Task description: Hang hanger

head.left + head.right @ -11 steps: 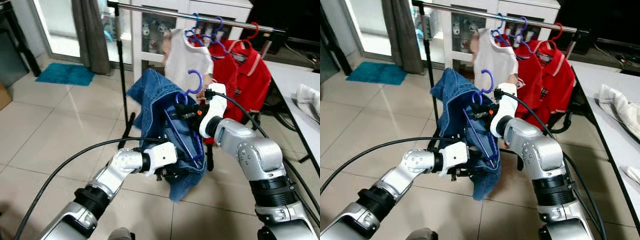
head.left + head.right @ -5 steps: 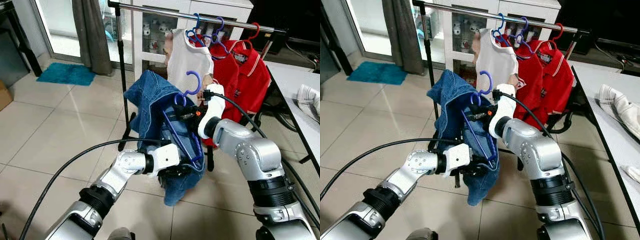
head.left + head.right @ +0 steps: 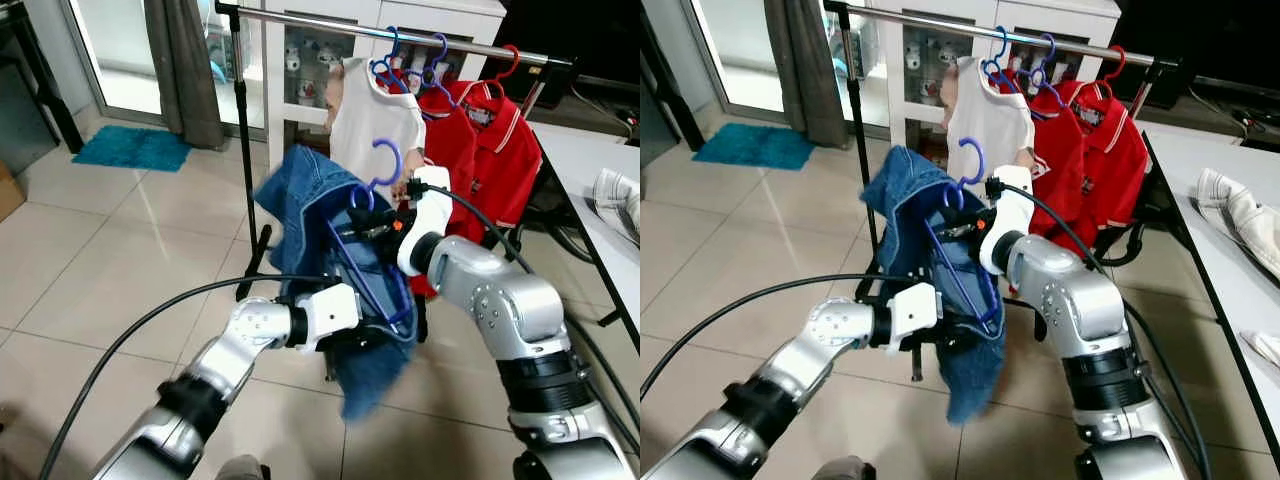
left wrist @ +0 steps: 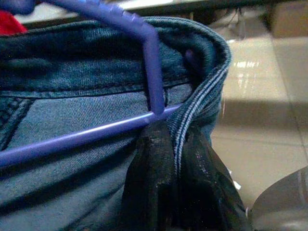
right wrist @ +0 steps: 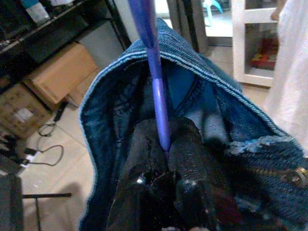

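Far left of the frame: teal floor mat [image 3: 132, 148] on pale tiled floor [image 3: 90, 260], grey curtain [image 3: 183, 70] above it.

Centre: left claw [image 4: 175, 144] is closed, pinching the waistband edge of the blue denim garment [image 3: 335, 235] draped on the purple plastic hanger [image 3: 372, 215]. In the left wrist view the denim edge sits between the two black fingers, just under the hanger's bottom bar.

Right of that: right claw [image 5: 163, 144] is clamped narrow on the hanger's purple rod, near the neck below the hook. Hanger and denim are held mid-frame, below and in front of the silver metal clothes rail [image 3: 400, 32], hook upright, not yet on the rail.

Upper centre-right: white shirt [image 3: 375, 115] and red polo shirts [image 3: 490, 150] hang on the rail on their own hangers. Far right edge: white counter [image 3: 590, 180] with crumpled white cloth [image 3: 618, 195].

Handling, as a judgement: the hanger looks light, stiff and smooth, so it may twist in a pinch; denim is soft, fairly heavy and could slide off the bar. Best hold is the neck under the hook; waistband pinch steadies the load.
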`<state>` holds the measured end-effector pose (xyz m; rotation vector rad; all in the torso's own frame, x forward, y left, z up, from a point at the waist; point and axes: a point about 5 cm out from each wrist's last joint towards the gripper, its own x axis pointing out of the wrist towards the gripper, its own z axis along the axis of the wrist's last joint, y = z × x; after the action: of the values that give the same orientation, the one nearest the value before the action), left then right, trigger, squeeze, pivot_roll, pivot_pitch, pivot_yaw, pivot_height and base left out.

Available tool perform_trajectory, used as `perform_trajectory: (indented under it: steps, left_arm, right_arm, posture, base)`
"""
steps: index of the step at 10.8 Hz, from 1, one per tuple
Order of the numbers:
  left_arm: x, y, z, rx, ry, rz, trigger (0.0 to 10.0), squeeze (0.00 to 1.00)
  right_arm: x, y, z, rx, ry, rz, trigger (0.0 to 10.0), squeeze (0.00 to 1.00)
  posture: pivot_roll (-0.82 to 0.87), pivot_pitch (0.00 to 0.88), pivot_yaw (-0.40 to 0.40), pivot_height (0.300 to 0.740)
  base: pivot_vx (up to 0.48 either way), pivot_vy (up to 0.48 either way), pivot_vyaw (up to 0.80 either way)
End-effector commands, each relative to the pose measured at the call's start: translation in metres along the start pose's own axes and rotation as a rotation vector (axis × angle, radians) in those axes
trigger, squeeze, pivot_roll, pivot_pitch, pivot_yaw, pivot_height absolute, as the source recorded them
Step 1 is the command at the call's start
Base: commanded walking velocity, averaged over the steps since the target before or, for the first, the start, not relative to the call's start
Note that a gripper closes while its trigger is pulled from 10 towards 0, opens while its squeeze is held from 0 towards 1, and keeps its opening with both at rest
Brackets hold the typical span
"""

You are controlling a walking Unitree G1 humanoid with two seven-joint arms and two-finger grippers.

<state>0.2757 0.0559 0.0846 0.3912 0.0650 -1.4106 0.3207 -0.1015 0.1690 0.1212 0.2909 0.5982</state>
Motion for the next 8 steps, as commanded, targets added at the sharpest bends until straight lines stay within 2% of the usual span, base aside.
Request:
perform_trajectory:
  steps: [1, 3, 4, 5, 7, 8]
  left_arm:
    - [-0.005, 0.008, 0.021, 0.043, -0.083, 0.023, 0.0, 0.00]
    - [-0.016, 0.003, 0.025, 0.048, -0.088, 0.006, 0.0, 0.00]
    - [-0.020, -0.001, 0.021, 0.042, -0.045, -0.019, 0.0, 0.00]
    - [-0.022, -0.002, 0.020, 0.020, -0.042, 0.004, 0.0, 0.00]
    - [-0.030, 0.008, 0.023, -0.008, -0.051, 0.098, 0.0, 0.00]
    - [-0.044, 0.019, 0.027, -0.011, -0.074, 0.192, 0.0, 0.00]
  right_arm:
    - [-0.001, -0.004, 0.001, -0.034, -0.001, -0.018, 10.0, 0.00]
    - [0.000, -0.004, -0.004, -0.048, 0.014, -0.026, 10.0, 0.00]
    - [0.002, -0.004, -0.006, -0.050, 0.020, -0.025, 10.0, 0.00]
    - [0.003, -0.003, -0.007, -0.059, 0.025, -0.021, 10.0, 0.00]
    - [0.003, -0.004, -0.007, -0.072, 0.030, -0.022, 10.0, 0.00]
    - [0.000, -0.008, -0.010, -0.072, 0.038, -0.037, 10.0, 0.00]
  posture:
    - [0.07, 0.001, -0.055, 0.740]
    - [0.07, 0.001, -0.057, 0.740]
    - [0.08, 0.002, -0.062, 0.740]
    - [0.08, 0.002, -0.063, 0.740]
    - [0.07, 0.000, -0.058, 0.740]
    - [0.07, 0.000, -0.058, 0.740]
  base:
    - [0.000, 0.000, 0.00]
    - [0.000, 0.000, 0.00]
    - [0.000, 0.000, 0.00]
    - [0.000, 0.000, 0.00]
    - [0.000, 0.000, 0.00]
    - [0.000, 0.000, 0.00]
